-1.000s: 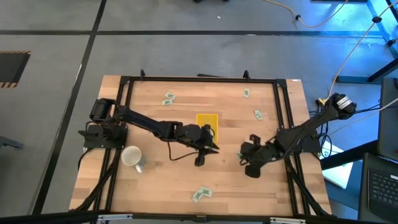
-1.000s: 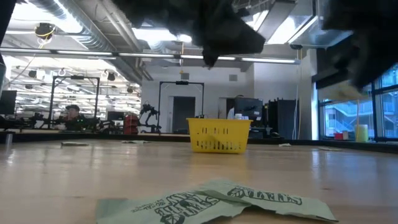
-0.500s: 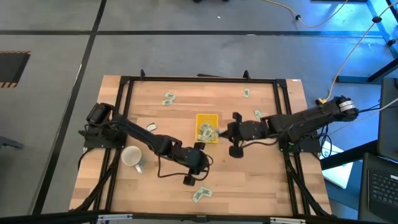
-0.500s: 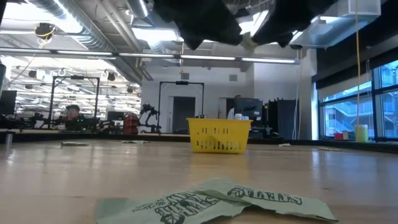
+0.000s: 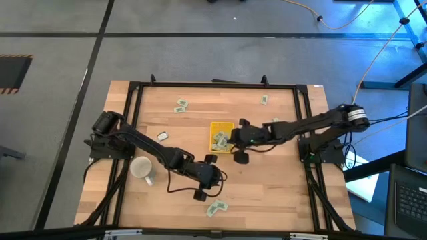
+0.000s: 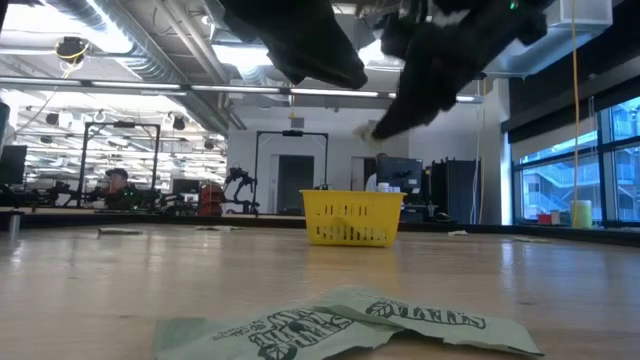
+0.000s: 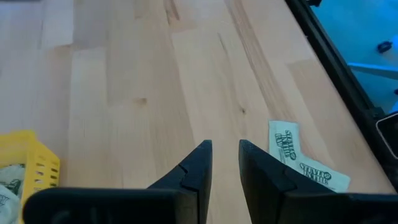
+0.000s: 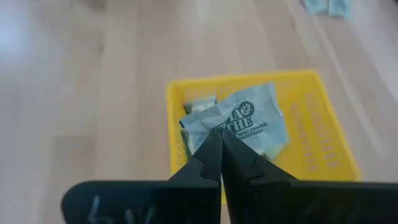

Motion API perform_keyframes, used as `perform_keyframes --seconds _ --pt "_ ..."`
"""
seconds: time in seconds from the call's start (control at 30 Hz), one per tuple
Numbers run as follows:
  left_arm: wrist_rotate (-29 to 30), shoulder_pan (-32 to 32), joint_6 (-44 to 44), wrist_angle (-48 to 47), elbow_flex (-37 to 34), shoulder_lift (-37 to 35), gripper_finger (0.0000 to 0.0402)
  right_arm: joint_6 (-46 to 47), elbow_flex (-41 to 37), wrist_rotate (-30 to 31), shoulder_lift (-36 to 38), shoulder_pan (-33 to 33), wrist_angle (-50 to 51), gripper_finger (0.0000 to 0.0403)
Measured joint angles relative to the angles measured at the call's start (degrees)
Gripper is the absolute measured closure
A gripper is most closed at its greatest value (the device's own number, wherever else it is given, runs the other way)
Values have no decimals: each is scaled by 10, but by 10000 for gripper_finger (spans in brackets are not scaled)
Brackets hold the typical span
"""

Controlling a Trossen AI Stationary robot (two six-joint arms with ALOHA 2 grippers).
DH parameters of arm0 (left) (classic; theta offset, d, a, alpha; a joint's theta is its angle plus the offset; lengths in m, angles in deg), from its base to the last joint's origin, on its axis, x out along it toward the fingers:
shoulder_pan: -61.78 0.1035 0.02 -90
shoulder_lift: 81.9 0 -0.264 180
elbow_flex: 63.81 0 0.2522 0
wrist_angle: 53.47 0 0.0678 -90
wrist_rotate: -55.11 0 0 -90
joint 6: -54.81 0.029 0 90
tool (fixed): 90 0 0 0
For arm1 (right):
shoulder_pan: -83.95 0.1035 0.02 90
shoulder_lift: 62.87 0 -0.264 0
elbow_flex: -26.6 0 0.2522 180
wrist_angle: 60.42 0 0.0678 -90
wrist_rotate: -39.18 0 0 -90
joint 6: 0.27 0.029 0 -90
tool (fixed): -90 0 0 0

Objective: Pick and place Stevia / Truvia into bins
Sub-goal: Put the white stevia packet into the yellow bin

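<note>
The yellow bin [image 5: 221,137] sits mid-table with Stevia packets inside [image 8: 198,107]. My right gripper [image 5: 231,139] hovers over it, shut on one crumpled white-and-green packet [image 8: 249,121]. In the low view the bin [image 6: 352,218] stands well below that gripper [image 6: 378,128]. My left gripper [image 5: 215,180] is open and holds nothing, nearer the front edge. Two packets [image 7: 298,163] lie flat on the wood ahead of its fingers [image 7: 198,163], also seen in the high view [image 5: 214,208]. My right gripper pinches the packet by its near edge [image 8: 219,129] between the two shut fingertips. The fingers slant down from the table's right side. The packet juts out past the tips, lifted clear above the bin's inside.
A white mug [image 5: 141,168] lies at the near left. Loose packets lie at the far left [image 5: 181,105], left of centre [image 5: 161,136] and far right [image 5: 265,100]. A black frame rail [image 5: 213,85] borders the wooden tabletop.
My right gripper has carried its packet from the table's near right toward the left and far side, ending over the bin. My left gripper has drawn away from the bin toward the near edge and has turned toward the two packets there.
</note>
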Motion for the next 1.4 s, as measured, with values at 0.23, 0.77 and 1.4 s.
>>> perform_keyframes --seconds 0.23,0.77,1.4 --pt "-1 0 -13 2 0 23 327 0 0 0 -57 -11 -6 396" --pt "0 0 -13 3 0 32 327 16 0 1 -76 -12 -8 327" --pt "-64 -43 16 119 0 123 285 45 0 1 -14 -11 20 300"
